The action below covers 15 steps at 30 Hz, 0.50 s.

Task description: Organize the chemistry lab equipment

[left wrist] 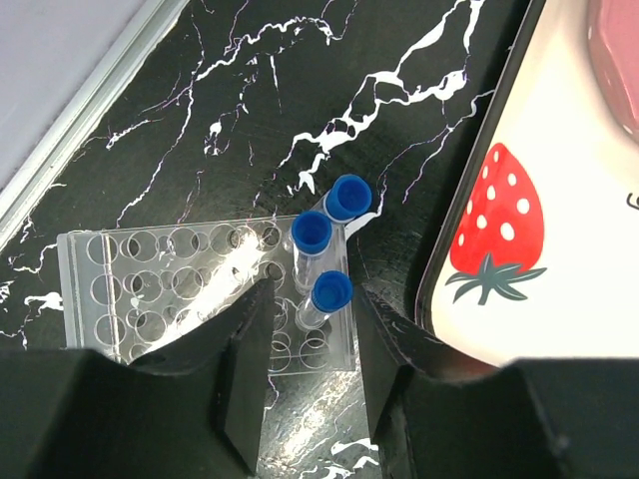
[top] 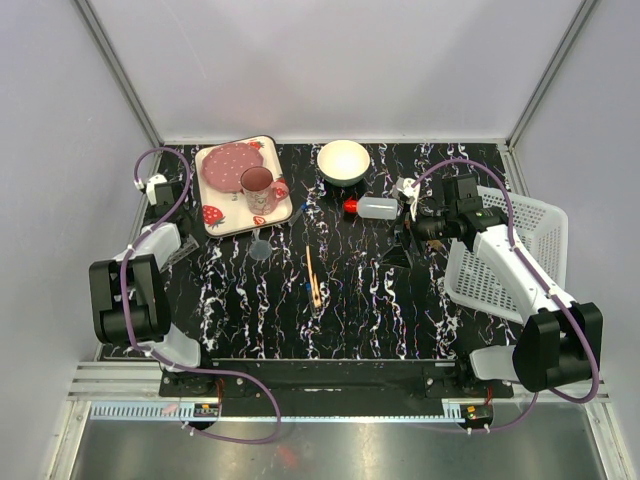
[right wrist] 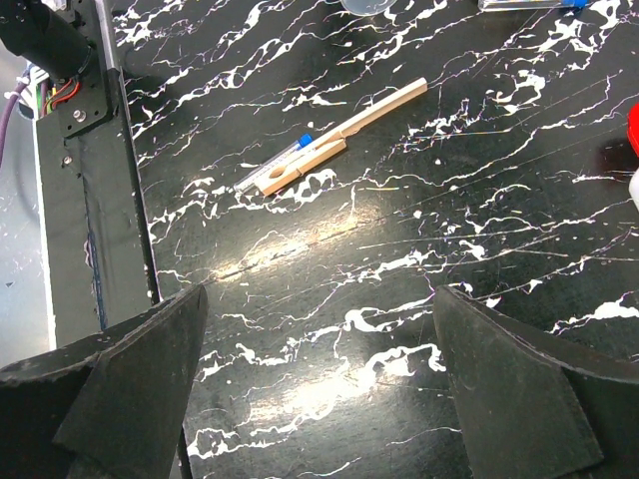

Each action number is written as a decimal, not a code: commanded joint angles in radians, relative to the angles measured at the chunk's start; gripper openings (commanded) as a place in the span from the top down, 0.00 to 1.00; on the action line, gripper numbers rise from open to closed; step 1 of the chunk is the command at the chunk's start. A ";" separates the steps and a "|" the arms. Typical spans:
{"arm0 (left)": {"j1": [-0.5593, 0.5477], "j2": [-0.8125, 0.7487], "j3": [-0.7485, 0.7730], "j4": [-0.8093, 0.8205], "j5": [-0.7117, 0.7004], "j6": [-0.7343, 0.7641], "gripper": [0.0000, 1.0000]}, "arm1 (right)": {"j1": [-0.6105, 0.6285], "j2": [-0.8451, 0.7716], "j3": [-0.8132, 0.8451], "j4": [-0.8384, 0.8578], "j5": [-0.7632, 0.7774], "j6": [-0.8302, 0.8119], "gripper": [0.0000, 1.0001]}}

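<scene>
Left jaws parted around 1 of 3 blue-capped clear tubes [left wrist: 331, 292] upright in clear grid rack [left wrist: 150, 289], glossy strawberry-print tray [left wrist: 539, 120] at 3 o'clock; right jaws spread wide.

Blue-capped tubes [left wrist: 312, 232] seemingly upright, in clear rack [left wrist: 150, 289]

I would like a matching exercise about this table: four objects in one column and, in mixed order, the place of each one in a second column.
Objects
1 pink mug
2 three blue-capped tubes
3 wooden stick
4 red-capped bottle

Places
A standing in the clear grid rack
B lying flat in the middle of the table
C lying on its side near the white bowl
D on the strawberry tray

Pairs: 1-D, 2-A, 3-B, 4-C
</scene>
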 commanded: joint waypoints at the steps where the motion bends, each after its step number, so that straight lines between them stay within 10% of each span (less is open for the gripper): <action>1: 0.004 -0.064 0.001 0.010 -0.001 -0.013 0.56 | -0.007 -0.004 0.005 0.000 -0.008 -0.024 0.00; 15: 0.007 -0.473 -0.048 -0.157 0.184 -0.028 0.08 | -0.006 0.018 0.011 -0.037 -0.077 -0.044 0.00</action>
